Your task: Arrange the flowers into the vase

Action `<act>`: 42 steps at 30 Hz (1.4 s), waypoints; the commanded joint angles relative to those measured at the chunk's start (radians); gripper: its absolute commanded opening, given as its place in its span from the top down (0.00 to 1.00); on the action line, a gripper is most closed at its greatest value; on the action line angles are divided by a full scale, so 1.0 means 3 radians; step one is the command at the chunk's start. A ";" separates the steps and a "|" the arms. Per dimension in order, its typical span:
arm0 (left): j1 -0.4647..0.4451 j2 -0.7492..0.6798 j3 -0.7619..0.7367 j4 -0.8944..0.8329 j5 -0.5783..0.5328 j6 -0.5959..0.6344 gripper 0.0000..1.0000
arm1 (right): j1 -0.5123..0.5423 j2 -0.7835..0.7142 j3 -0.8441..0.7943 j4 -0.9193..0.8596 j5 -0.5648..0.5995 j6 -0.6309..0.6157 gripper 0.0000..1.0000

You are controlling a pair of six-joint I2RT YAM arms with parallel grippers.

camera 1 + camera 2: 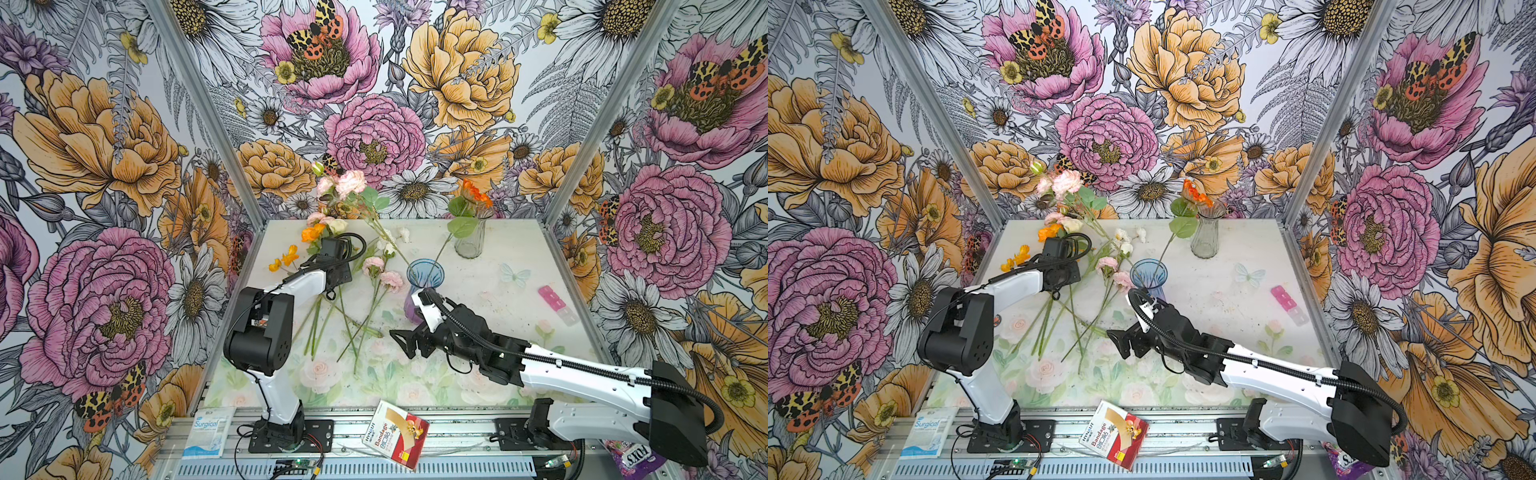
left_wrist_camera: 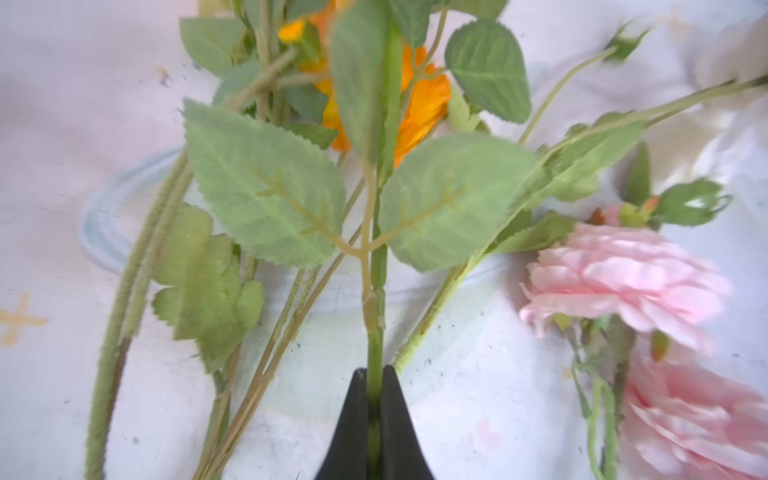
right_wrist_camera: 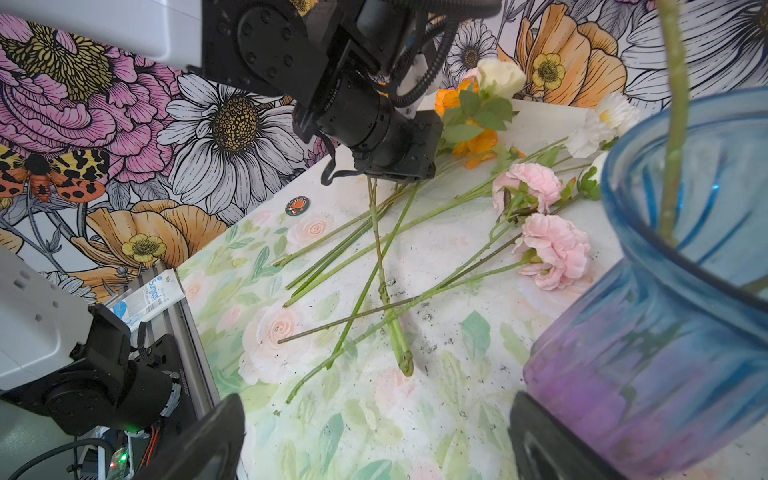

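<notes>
My left gripper (image 2: 375, 374) is shut on the thin green stem (image 2: 376, 332) of one of the flowers; its leaves fan out just beyond the fingertips. In both top views that gripper is hidden under its own wrist (image 1: 332, 266), low over the pile of loose flowers (image 1: 332, 320) at the table's left middle. Pink blooms (image 1: 382, 274) and orange blooms (image 1: 286, 257) lie there. The blue and purple vase (image 1: 424, 286) stands at centre and holds one orange-bloomed stem (image 1: 476, 195). My right gripper (image 1: 405, 340) is open just in front of the vase (image 3: 665, 353), holding nothing.
A clear glass vase (image 1: 470, 239) stands at the back right. A pink box (image 1: 550, 297) lies near the right wall. On the front rail lie a bandage box (image 1: 397, 432) and a surgical packet (image 1: 205, 432). Flowered walls close three sides.
</notes>
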 commanded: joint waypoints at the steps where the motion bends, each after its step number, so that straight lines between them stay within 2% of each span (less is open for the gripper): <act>1: -0.0035 -0.0321 -0.0114 -0.0027 -0.0234 0.0104 1.00 | 0.0014 -0.0049 -0.0023 0.0107 -0.0025 0.0008 0.01; 7: -0.0065 -0.0680 -0.0277 0.0036 -0.0328 0.0165 1.00 | 0.0017 -0.0024 -0.0023 0.0145 -0.0046 0.0028 0.00; 15: -0.0071 -0.0857 -0.0326 0.0188 -0.0376 0.0203 1.00 | 0.0015 0.0008 -0.0019 0.0157 -0.0041 0.0041 0.01; 19: -0.0031 -0.0898 -0.0374 0.0190 -0.0221 0.0113 1.00 | 0.0015 0.0229 0.0090 0.0194 -0.0113 -0.0027 0.01; 22: 0.0039 -0.1004 -0.0467 0.0246 0.0091 -0.0030 1.00 | 0.0017 0.0531 0.0292 0.0188 -0.0234 -0.0101 0.00; 28: 0.0099 -0.1317 -0.0589 0.0118 0.0465 -0.0123 1.00 | 0.0029 0.1016 0.0668 0.0309 -0.0429 -0.0140 0.05; 37: 0.0212 -0.1798 -0.0833 0.0020 0.0710 -0.0232 1.00 | 0.0058 0.1605 0.1222 0.0316 -0.0696 -0.0206 0.07; 42: 0.0240 -0.1958 -0.0886 -0.0031 0.0709 -0.0253 1.00 | 0.0064 0.1820 0.1415 0.0361 -0.0807 -0.0160 0.09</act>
